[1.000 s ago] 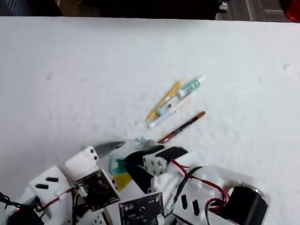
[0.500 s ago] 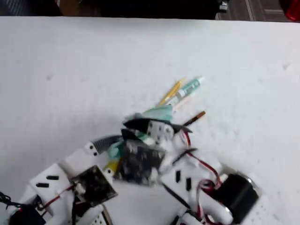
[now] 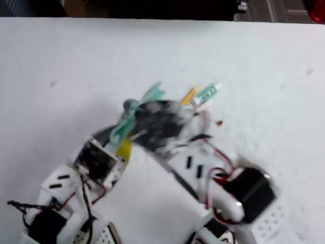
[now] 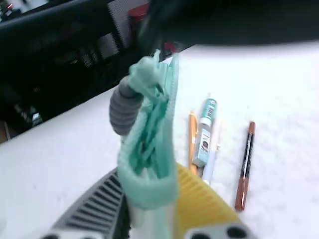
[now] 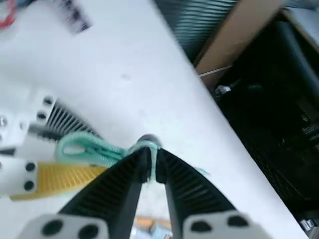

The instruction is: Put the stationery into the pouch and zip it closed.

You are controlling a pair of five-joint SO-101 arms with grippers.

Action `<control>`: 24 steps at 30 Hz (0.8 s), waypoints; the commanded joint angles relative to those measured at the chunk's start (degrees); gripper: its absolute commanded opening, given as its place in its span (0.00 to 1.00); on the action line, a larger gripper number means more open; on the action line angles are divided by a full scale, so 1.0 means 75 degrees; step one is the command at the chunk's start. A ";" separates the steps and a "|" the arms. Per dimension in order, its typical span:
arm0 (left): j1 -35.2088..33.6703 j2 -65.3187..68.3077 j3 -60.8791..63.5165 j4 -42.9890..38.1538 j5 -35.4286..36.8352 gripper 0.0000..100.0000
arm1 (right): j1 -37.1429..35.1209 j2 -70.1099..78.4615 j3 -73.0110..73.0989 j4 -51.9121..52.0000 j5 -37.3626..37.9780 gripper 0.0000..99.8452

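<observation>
We can read no word, number or sign anywhere. The teal-and-white tube (image 4: 205, 133), lying on the table just to the far right of the two arms, carries a printed label (image 4: 203, 147), but we find its print too blurred to make out.
</observation>
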 commanded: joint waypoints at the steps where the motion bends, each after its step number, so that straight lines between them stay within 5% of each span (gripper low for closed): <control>1: -0.0287 -0.0088 0.0352 -0.0821 0.0727 0.02 | 0.0451 0.0018 -0.0762 0.0041 -0.1055 0.02; 4: -0.0264 -0.0088 0.0375 -0.0703 0.0738 0.02 | 0.0463 0.0076 -0.0867 0.0217 -0.1641 0.04; 10: -0.0229 -0.0088 0.0399 -0.0586 0.0715 0.02 | 0.0252 0.0733 -0.0844 0.0897 -0.3423 0.24; 24: -0.0217 -0.0088 0.0399 -0.0574 0.0692 0.02 | -0.0580 0.1870 -0.2004 0.1061 -0.4325 0.23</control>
